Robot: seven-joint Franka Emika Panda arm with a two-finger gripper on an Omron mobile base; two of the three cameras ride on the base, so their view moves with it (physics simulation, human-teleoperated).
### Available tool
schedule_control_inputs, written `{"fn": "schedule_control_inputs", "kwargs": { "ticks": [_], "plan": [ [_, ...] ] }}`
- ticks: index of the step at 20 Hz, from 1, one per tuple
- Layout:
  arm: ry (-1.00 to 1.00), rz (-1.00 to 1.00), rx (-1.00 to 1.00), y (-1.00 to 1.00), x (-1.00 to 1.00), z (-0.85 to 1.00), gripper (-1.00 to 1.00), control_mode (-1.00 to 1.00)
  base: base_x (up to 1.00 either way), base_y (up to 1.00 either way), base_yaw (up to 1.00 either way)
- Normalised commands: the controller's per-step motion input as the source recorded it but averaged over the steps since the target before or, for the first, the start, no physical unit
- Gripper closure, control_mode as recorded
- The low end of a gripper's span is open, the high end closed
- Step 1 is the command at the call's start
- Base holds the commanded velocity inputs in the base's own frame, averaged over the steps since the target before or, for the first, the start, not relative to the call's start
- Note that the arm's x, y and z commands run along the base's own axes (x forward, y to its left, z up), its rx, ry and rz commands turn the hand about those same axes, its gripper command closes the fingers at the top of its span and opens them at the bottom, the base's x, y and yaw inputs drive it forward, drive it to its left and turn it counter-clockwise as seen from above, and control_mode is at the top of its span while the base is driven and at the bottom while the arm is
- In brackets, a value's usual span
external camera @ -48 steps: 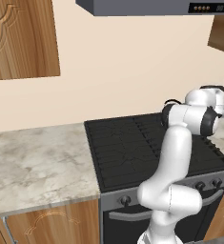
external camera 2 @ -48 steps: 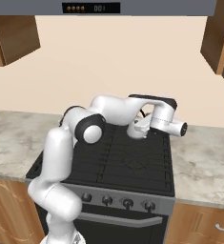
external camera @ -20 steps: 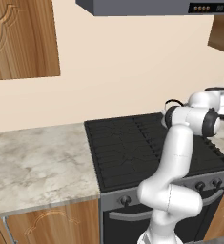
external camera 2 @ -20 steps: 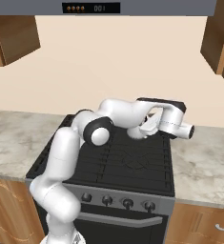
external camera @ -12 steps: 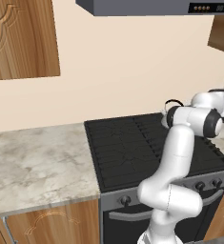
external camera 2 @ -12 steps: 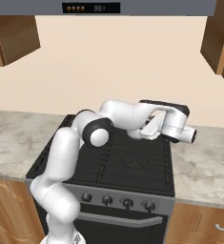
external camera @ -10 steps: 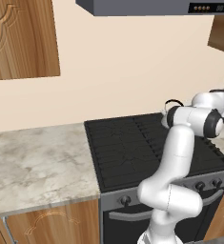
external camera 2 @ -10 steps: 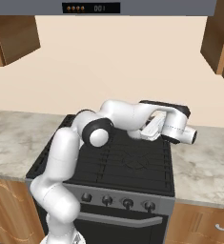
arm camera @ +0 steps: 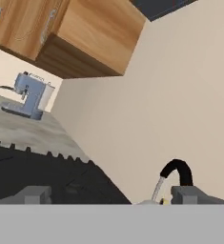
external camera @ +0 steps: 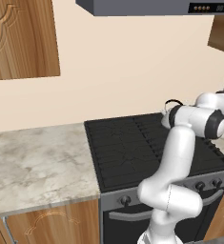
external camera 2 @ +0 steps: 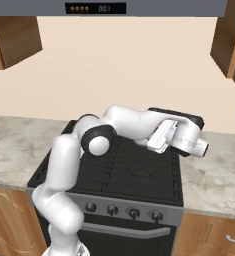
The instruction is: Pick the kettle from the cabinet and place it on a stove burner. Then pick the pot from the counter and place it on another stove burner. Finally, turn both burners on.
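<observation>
1. Black on grey – the range hood (external camera 2: 139, 7) carries a small dark display panel (external camera 2: 95, 8) with a row of orange dots and pale digits that look like "001", too small to be sure of. I see no other writing or brand.
2. The kettle (arm camera: 176, 170) shows a thin black arched handle and a sliver of silver-grey body below it. In the left base view the handle arch (external camera: 172, 102) peeks out behind the arm's elbow.
3. It sits at the back of the black stove (external camera: 127, 147), close to the cream wall, on the right rear part of the ridged grates.
4. The hand (arm camera: 113, 195) is spread wide and holds nothing. The kettle's handle rises just beside one fingertip (arm camera: 192, 193) – whether they touch I cannot tell.
5. The hand lies low over the rear right of the cooktop, turned sideways.
6. Round knobs (external camera 2: 121, 211) line the stove front. Pale marbled worktop (external camera: 37, 162) flanks it.
7. A blue-grey coffee machine (arm camera: 30, 95) stands on the worktop under a wooden wall cupboard (arm camera: 94, 33).
</observation>
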Motion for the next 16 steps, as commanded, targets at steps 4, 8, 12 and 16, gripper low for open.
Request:
{"fn": "schedule_control_inputs", "kwargs": {
  "ticks": [4,8,12,16],
  "plan": [
    [-0.22,0.0,-0.07,0.27,-0.41,0.42,-1.0,-1.0,0.0,0.0,0.0],
    [-0.21,0.0,-0.1,0.36,-0.38,0.47,-1.0,-1.0,0.0,0.0,0.0],
    [-0.21,0.0,-0.12,0.35,-0.39,0.44,-1.0,-1.0,0.0,0.0,0.0],
    [-0.22,0.01,-0.14,0.36,-0.37,0.48,-1.0,-1.0,0.0,0.0,0.0]
  ]
}}
